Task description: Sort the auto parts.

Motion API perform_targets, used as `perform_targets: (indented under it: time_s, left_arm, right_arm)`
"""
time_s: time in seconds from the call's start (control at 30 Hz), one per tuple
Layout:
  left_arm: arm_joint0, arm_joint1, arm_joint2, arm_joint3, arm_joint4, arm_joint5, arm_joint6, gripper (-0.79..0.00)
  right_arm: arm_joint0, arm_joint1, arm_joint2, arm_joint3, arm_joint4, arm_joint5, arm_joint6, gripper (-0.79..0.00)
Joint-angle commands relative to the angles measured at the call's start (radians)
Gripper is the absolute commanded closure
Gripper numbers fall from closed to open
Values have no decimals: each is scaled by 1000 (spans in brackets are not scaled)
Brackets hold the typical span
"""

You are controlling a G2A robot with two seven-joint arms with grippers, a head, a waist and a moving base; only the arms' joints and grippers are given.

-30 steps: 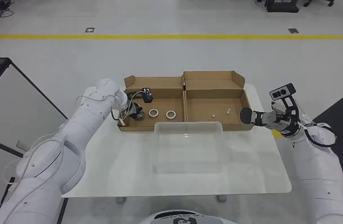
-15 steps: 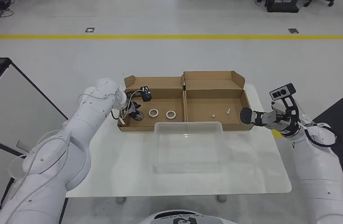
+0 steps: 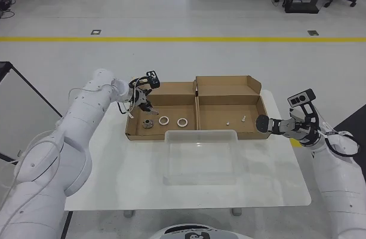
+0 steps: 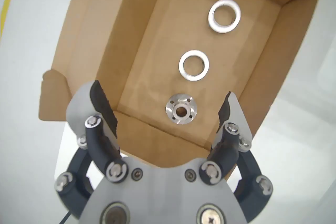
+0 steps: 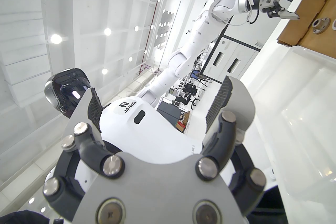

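Observation:
A metal flange hub lies in the left cardboard box, near its left end. Two silver rings lie to its right; in the left wrist view they are the near ring and the far ring. My left gripper hangs open above the box's left end, nothing between its fingers. My right gripper is open and empty beside the right box's right end. Two small screws lie in that box.
A clear plastic tray sits on the white table in front of the boxes. Both box lids stand folded back at the far side. The table ends close to the right of the right box.
My left gripper has let go of the flange hub, which now lies on the box floor, and has risen up and back toward the box's far left corner. The right arm has not moved.

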Motion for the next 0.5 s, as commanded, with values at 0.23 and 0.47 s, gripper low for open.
perform_targets:
  time_s: [0.23, 0.47]
  left_arm:
    - [104, 165, -20, -413, -269, 2, 8, -785]
    - [243, 380, -155, -821, -527, 2, -106, -785]
  right_arm:
    - [0, 0, 0, 0, 0, 0, 0, -785]
    - [0, 0, 0, 0, 0, 0, 0, -785]
